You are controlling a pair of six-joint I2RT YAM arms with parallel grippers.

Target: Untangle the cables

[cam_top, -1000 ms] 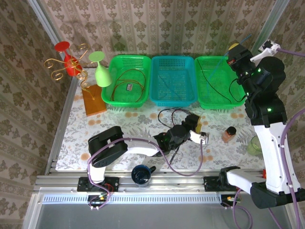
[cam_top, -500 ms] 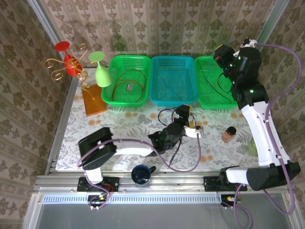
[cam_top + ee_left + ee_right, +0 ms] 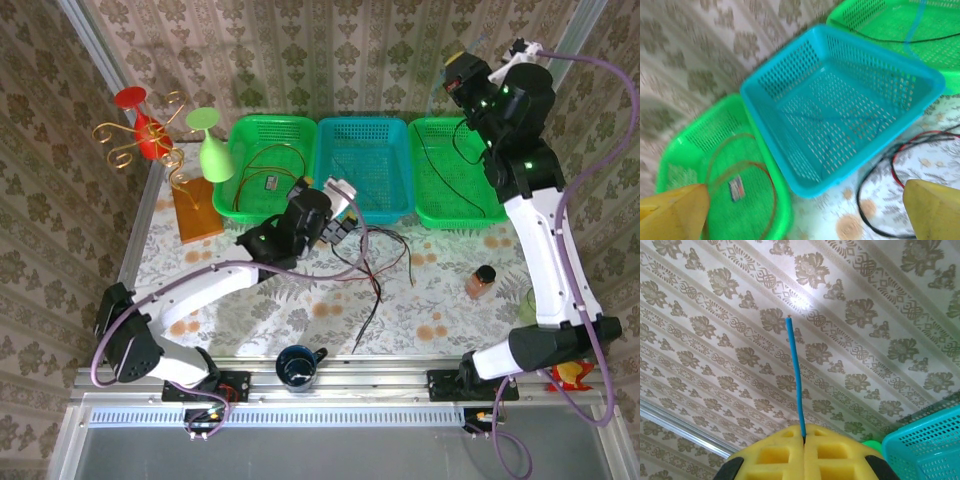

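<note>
A loose tangle of black and red cables [image 3: 370,265] lies on the table in front of the blue basket [image 3: 362,212]. My left gripper [image 3: 338,208] hovers over that basket's front edge, open with nothing between its yellow fingers [image 3: 675,210]. Below it I see the blue basket [image 3: 840,115] and part of the tangle [image 3: 887,170]. A red-brown cable [image 3: 265,170] is coiled in the left green basket [image 3: 268,122], and a black cable [image 3: 455,160] lies in the right green basket [image 3: 440,215]. My right gripper [image 3: 804,436] is raised high at the back [image 3: 462,72], shut on a thin blue cable [image 3: 794,370].
A small black-capped bottle [image 3: 482,281] stands at the right and a dark mug [image 3: 298,365] at the front edge. A green glass [image 3: 212,150], a red glass [image 3: 135,110] on a gold stand and a wooden board [image 3: 195,210] occupy the back left corner.
My left gripper opened, let go of the tangle and swung up and back-left to the basket fronts. The right arm moved further back and left with the blue cable.
</note>
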